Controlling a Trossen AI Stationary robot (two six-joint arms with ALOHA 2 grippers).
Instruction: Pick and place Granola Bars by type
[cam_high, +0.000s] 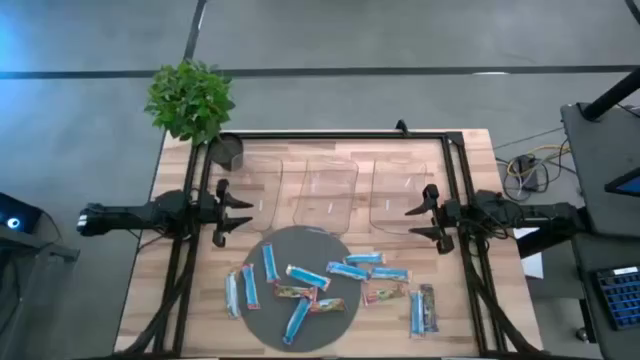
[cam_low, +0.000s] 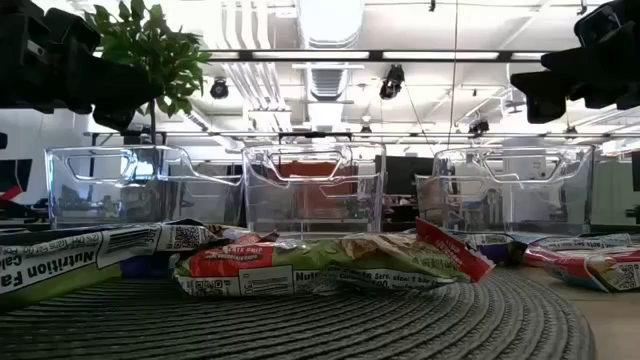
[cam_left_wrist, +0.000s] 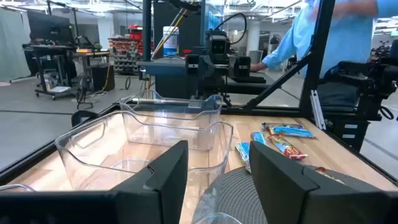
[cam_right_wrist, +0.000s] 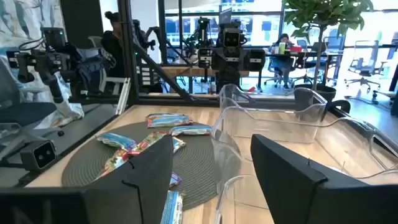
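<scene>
A light wooden worktop (cam_high: 190, 300) carries everything. Along its far side stand three clear plastic bins (cam_high: 328, 192) in a row, with a dark pot (cam_high: 227, 152) holding a green plant (cam_high: 190, 98) at the far left corner. Near the middle lies a round grey mat (cam_high: 262, 315). Most of the Granola Bars (cam_high: 300, 276) lie on the mat; a few rest on bare wood just left and right of it.

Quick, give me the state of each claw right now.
Left claw: open, holding nothing, above the table's left side.
Right claw: open, holding nothing, above the table's right side.
</scene>
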